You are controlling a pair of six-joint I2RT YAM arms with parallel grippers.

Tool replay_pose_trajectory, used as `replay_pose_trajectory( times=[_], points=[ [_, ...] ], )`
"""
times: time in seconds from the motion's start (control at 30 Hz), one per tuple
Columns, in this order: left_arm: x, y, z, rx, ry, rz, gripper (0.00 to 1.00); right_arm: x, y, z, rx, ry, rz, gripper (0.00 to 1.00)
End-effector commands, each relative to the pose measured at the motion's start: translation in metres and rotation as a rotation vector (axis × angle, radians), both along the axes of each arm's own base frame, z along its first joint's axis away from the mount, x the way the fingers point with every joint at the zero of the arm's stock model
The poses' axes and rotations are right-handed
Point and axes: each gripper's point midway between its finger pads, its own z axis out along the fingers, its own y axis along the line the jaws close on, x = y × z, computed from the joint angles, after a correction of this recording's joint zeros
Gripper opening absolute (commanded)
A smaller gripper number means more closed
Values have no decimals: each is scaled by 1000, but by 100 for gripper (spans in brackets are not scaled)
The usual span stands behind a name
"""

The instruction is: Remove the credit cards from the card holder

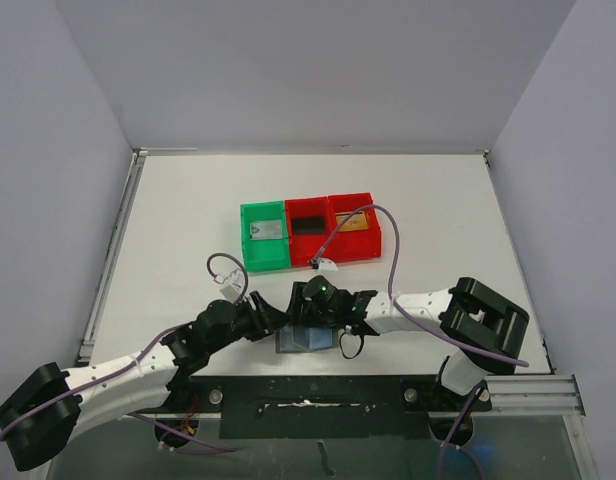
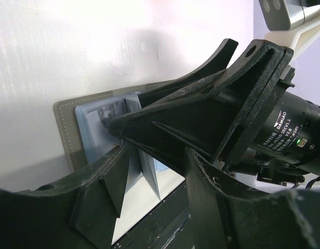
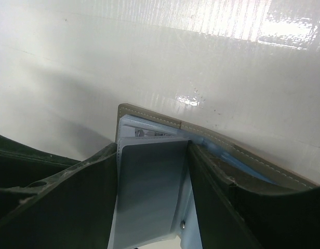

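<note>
R gripper (image 3: 153, 155) jaws flank silvery card (image 3: 149, 197) mid-frame, grip unclear; L gripper (image 2: 157, 161) open over card holder (image 1: 303, 342), btm centre of top view; pin holder, pull card straight, no twist.

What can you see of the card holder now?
The card holder is a flat wallet with a stitched dark-grey outside, lying open at the near edge of the table. Its bluish-grey inner leaves stand up. The right gripper straddles one leaf; the left gripper sits at its left side. Whether either grips is unclear.
</note>
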Motion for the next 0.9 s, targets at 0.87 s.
replay_pose_trajectory(
  times=[0.87],
  points=[
    [-47, -8, -3, -63, 61, -198, 44, -2, -14, -24, 34, 76, -49, 52]
  ],
)
